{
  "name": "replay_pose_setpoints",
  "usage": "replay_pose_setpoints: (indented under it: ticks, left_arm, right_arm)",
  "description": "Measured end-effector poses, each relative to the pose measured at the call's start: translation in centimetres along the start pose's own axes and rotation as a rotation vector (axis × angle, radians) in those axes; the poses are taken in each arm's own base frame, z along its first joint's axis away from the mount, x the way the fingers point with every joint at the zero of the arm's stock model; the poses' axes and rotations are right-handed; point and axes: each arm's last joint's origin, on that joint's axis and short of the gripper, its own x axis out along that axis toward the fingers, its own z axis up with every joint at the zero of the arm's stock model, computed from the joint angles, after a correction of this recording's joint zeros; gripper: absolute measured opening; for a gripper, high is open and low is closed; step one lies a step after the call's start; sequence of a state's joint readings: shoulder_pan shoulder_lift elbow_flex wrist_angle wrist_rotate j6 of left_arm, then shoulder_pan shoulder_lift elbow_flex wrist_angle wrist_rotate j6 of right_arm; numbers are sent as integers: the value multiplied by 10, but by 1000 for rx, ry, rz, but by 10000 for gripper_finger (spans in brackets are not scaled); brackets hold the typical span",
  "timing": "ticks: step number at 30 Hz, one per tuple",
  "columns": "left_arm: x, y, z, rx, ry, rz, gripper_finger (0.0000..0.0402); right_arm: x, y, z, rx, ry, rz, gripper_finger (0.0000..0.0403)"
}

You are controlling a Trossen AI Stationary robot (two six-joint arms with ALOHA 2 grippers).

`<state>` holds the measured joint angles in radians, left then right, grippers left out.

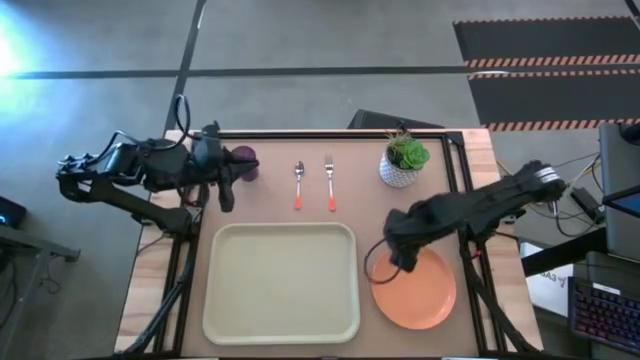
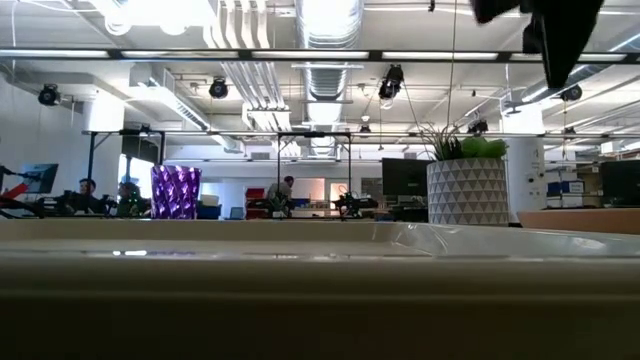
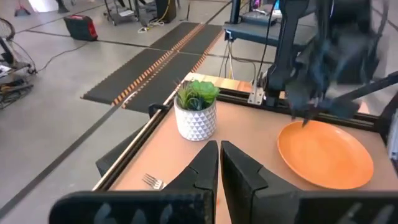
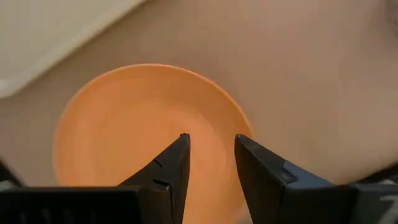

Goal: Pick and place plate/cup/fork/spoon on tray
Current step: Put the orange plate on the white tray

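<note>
The orange plate (image 1: 420,293) lies flat on the table to the right of the cream tray (image 1: 282,282). My right gripper (image 4: 211,140) is open above the plate's far edge and touches nothing. It also shows in the high view (image 1: 400,258). The purple cup (image 1: 246,163) stands at the far left. The spoon (image 1: 298,185) and the fork (image 1: 330,186) lie side by side behind the tray. My left gripper (image 3: 219,152) is shut and empty, next to the cup (image 2: 175,192), which its wrist view does not show.
A white pot with a green plant (image 1: 404,160) stands at the far right, behind the plate. The tray's rim (image 2: 320,250) fills the near part of the low view. Black rails run along the table's left and right edges.
</note>
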<state>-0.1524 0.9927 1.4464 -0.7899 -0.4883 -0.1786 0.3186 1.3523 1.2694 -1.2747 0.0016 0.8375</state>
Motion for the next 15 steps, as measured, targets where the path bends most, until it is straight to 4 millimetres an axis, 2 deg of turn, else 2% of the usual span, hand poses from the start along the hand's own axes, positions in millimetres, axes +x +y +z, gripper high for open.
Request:
replay_pose_setpoints:
  ticks: [2, 4, 8, 15]
  left_arm:
    - [-1, 0, 0, -2, -2, -3, 0]
    - [-1, 0, 0, -2, -2, -7, 0]
    - [-1, 0, 0, -4, -3, -9, 0]
    - [0, -1, 1, -39, -3, -13, 0]
  right_arm:
    - [13, 1, -2, 6, 15, 7, 116]
    - [20, -3, -8, 12, 25, 35, 116]
    - [47, -13, -18, 24, 46, 75, 116]
    - [66, -50, -44, 67, 55, 141, 116]
